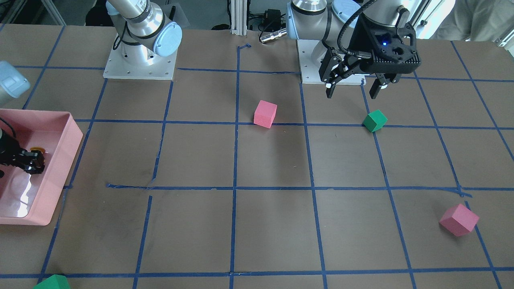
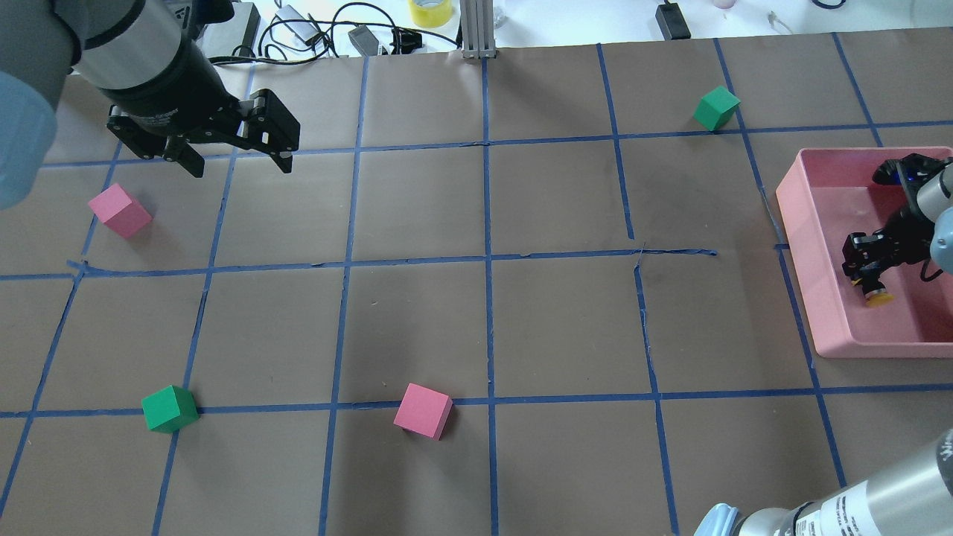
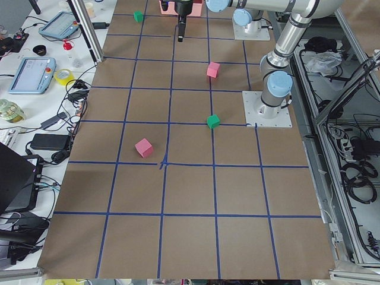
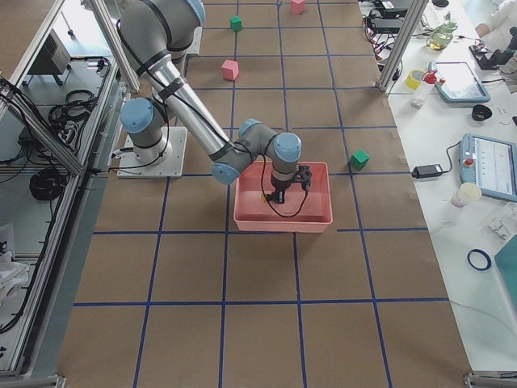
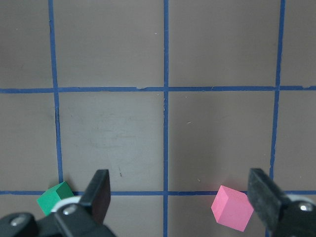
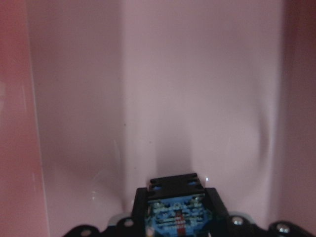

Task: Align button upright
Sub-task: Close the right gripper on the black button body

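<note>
Brown blue-taped table [image 1: 273, 224], left hand [image 1: 351, 95] wide open, empty; right hand [image 2: 867, 279] closing on button [image 2: 879, 298] inside pink tray [image 2: 815, 305].

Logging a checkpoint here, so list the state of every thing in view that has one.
button, inside the pink tray, cap apparently sideways, not upright
right gripper, closing on the button
left gripper, open, empty, above the table
pink tray, upright on the table
pink cubes, loose on the table
green cubes, loose on the table
</note>
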